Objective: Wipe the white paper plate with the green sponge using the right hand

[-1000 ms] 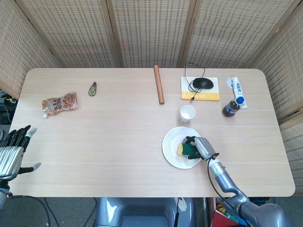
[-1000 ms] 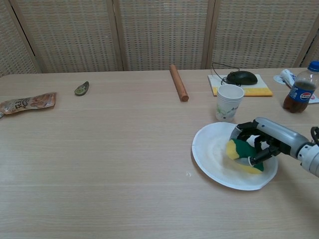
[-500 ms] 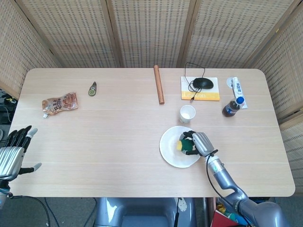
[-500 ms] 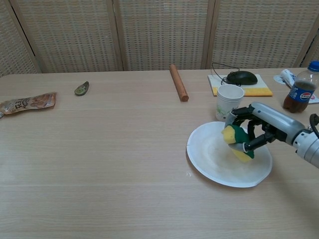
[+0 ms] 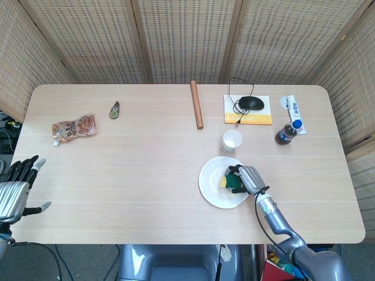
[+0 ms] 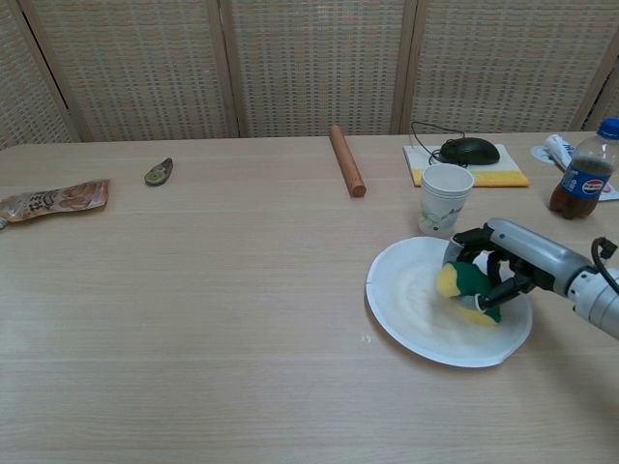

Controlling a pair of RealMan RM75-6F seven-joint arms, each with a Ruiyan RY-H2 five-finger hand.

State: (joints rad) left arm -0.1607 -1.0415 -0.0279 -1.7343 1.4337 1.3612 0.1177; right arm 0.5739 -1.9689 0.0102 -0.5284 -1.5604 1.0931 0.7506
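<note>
The white paper plate [image 5: 214,187] [image 6: 416,307] lies on the table right of centre. My right hand [image 5: 248,179] [image 6: 513,259] grips the green and yellow sponge [image 5: 231,182] [image 6: 465,288] and presses it onto the plate's right half. My left hand [image 5: 16,190] hangs off the table's left edge with its fingers apart and nothing in it; the chest view does not show it.
A paper cup [image 5: 232,141] [image 6: 445,198] stands just behind the plate. A cola bottle [image 5: 289,132] [image 6: 583,175], a mouse on a yellow pad [image 5: 248,109] and a wooden rolling pin [image 5: 196,104] lie further back. A snack pouch [image 5: 74,127] lies far left.
The right hand has slid the sponge back toward the near right of the plate after pushing it away. The plate shifted slightly right with it. The left hand stayed still.
</note>
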